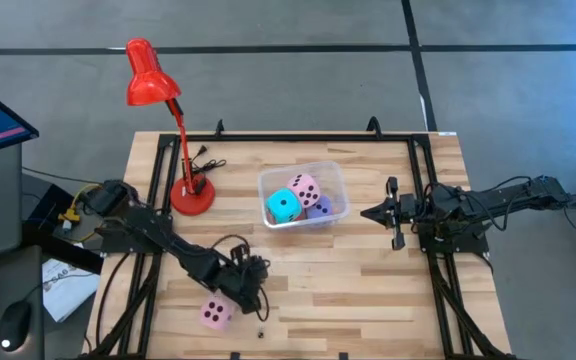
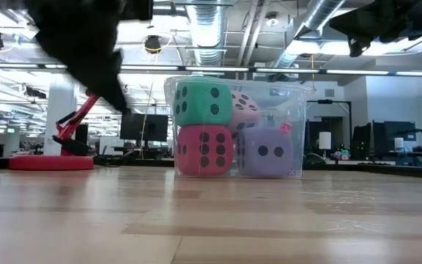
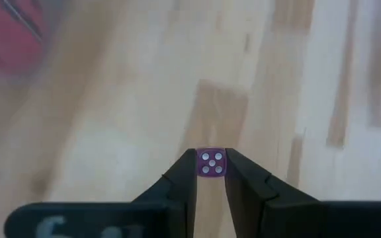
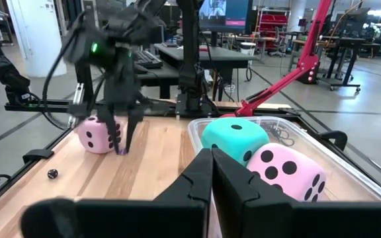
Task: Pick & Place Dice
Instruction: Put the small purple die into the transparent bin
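A clear bin in mid-table holds a cyan die, a pink die, a lavender die and a red die. In the low view the cyan one sits on the red one. A second pink die rests on the table near its near edge. My left gripper stands just right of that die, pointing down, shut on a tiny purple die. My right gripper waits shut, right of the bin. My left gripper pinches the tiny purple die by two opposite faces, only at the free ends of its fingers. The fingers come from above, pointing down. Whether the tiny die touches the table, I cannot tell.
A red desk lamp stands with its base left of the bin and its cord trailing beside it. A tiny black die lies near the table's near edge. Black rails frame the table's left and right sides. Bare wood lies between the bin and the near edge.
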You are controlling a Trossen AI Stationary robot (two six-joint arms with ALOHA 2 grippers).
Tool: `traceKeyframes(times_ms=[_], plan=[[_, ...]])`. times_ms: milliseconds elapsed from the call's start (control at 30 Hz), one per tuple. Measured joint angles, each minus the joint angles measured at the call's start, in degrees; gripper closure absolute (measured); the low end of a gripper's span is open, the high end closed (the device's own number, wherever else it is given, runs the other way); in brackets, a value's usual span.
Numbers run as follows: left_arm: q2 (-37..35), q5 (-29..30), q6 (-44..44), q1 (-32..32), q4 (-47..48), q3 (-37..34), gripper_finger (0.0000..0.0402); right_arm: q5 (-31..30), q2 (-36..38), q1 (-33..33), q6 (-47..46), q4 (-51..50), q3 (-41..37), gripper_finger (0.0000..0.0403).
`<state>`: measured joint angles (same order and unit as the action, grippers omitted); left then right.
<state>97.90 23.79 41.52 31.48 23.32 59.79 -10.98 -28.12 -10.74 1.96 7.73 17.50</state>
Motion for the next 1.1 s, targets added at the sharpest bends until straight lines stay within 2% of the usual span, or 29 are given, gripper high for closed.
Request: traceKeyframes(times_ms=[267, 433, 667, 967, 1100], plan=[[-9.57, 13.59, -10.02, -3.35, -5.03, 0.09, 0.0348, -0.01, 0.02, 0.0, 0.0, 0.02, 0.0, 0.0398], [-12.24, 15.53, -17.31, -7.1, -11.86, 0.09, 0.0348, 0.0, 0.01, 0.01, 0.0, 0.04, 0.0, 0.0398], [-11.98, 15.85, -27.07, -14.96, -21.43, 0.11, 0.0348, -0.02, 0.0, 0.0, 0.0, 0.13, 0.0, 0.0398], [-11.9, 15.87, -27.14, -24.91, -21.46, 0.11, 0.0348, -0.02, 0.02, 0.02, 0.17, 0.02, 0.0, 0.0398], [-11.9, 15.85, -19.8, -28.09, -21.36, 0.11, 0.0347, -0.02, 0.02, 0.01, 0.16, 0.02, -0.01, 0.0398]])
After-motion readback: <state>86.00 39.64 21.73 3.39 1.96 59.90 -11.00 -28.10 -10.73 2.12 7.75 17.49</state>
